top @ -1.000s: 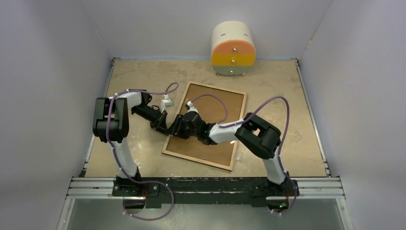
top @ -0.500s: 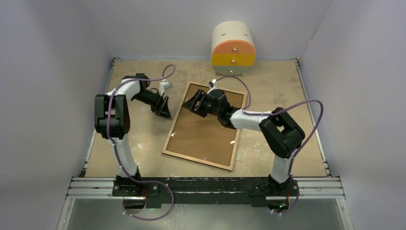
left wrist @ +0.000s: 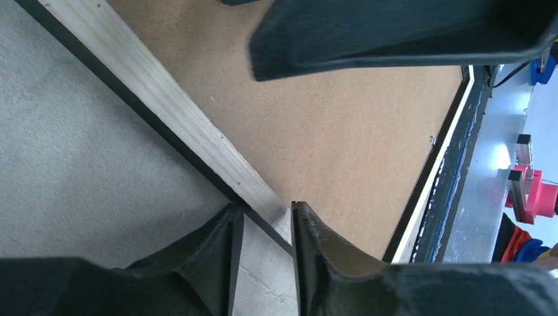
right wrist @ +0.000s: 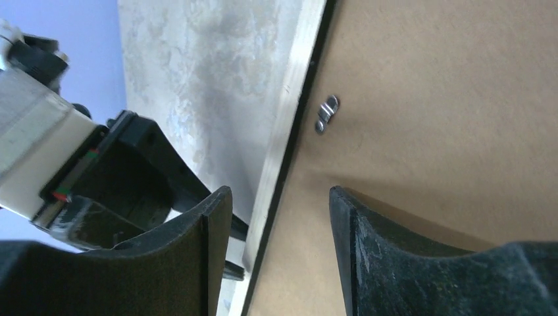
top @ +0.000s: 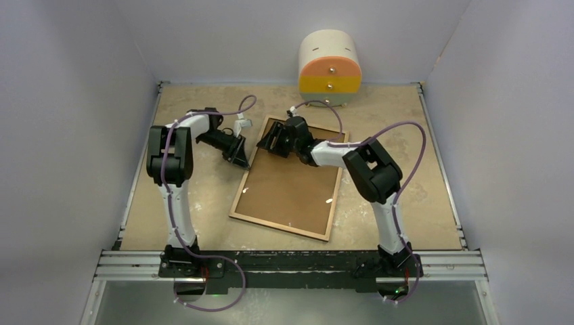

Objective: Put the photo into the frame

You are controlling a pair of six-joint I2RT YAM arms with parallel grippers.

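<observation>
1. Overhead, I had soft, even light from above; the arms (top: 172, 156) cast only faint shadows on the table (top: 433, 203).
2. The side walls (top: 68, 135) fell dimmer and bluish.
3. On the left wrist view, the left gripper (left wrist: 262, 257) was black, close and soft; the frame (left wrist: 164, 102) looked sharp.
4. On the right wrist view, the right gripper (right wrist: 279, 257) threw a soft shadow on the backing board (right wrist: 460, 99).

- My right gripper (right wrist: 279, 197): fingers spread wide apart.
- The frame (right wrist: 296, 85): its light wood rail, black-edged, runs diagonally into the gap between my fingers.
- Backing board (right wrist: 447, 99): brown, right of the rail; a metal clip (right wrist: 326, 114) sits at its edge.
- Left gripper (right wrist: 138, 164): near the rail, over the mottled table (right wrist: 197, 66).
</observation>
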